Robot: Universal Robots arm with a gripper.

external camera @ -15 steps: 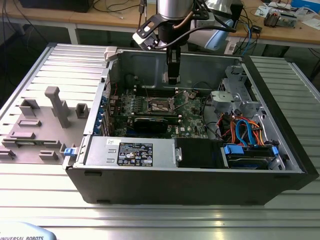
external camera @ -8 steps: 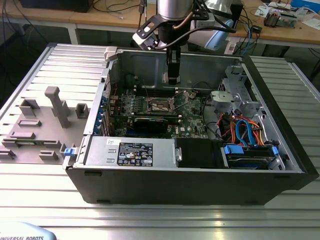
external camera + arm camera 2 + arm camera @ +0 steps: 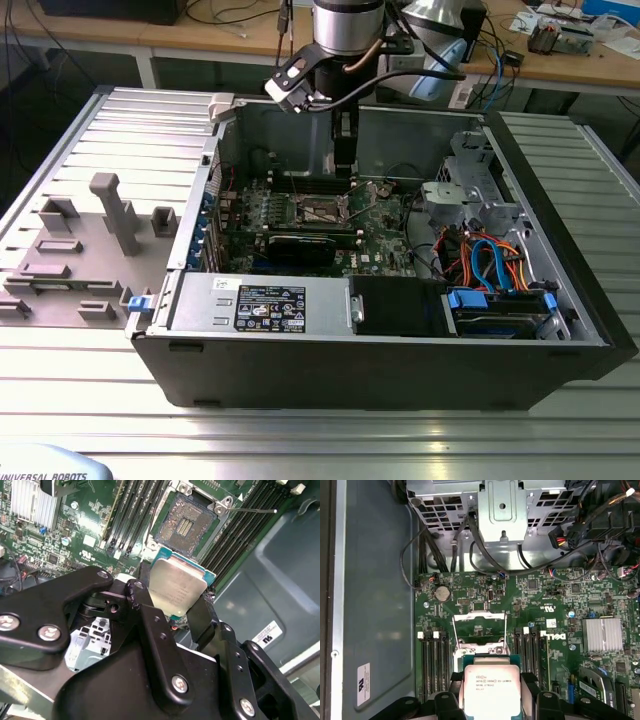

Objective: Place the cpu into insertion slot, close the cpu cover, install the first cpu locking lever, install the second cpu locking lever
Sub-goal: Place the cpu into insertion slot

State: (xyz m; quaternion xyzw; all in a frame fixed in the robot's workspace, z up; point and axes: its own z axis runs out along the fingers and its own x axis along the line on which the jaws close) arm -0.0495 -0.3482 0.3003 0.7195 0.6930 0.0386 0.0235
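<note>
**Cpu in the grip, socket open beneath**

Exterior view. The arm (image 3: pixel 345 25) enters at the upper centre of the frame and reaches straight down into an open computer case (image 3: pixel 400 345). The case fills the middle of the frame and sits on a ribbed metal table (image 3: pixel 300 445). The gripper (image 3: pixel 345 165) hangs close over the green motherboard (image 3: pixel 385 240), just above frame centre. The insertion slot (image 3: pixel 320 208) is directly below it. A silver power supply (image 3: pixel 260 300) lies at the lower centre-left. Orange and blue cables (image 3: pixel 490 262) bunch toward the exterior view's right. Grey fixture blocks (image 3: pixel 115 212) stand outside the case on the exterior view's left.

Both wrist views. The 2 black fingers (image 3: pixel 202 612) are closed onto the cpu (image 3: pixel 491 690) and pinch it by 2 opposite edges. The gap between them is only as wide as the chip. The cpu's dull silver top faces the cameras, with a blue-green rim showing along its edge.

The cpu is not seated. It is held over the near edge of the insertion slot, and the slot's dark field of contacts lies bare in the second wrist view.

First wrist view. The cpu cover (image 3: pixel 480 625) stands swung up on the far side of the slot, with board showing through its square window.

Second wrist view. A thin locking lever (image 3: pixel 252 510) sticks out from 1 corner of the slot, across the memory slots (image 3: pixel 250 530) on that side. More black memory slots run along the slot's other side. A finned heatsink (image 3: pixel 602 634) sits further off on the board.
</note>
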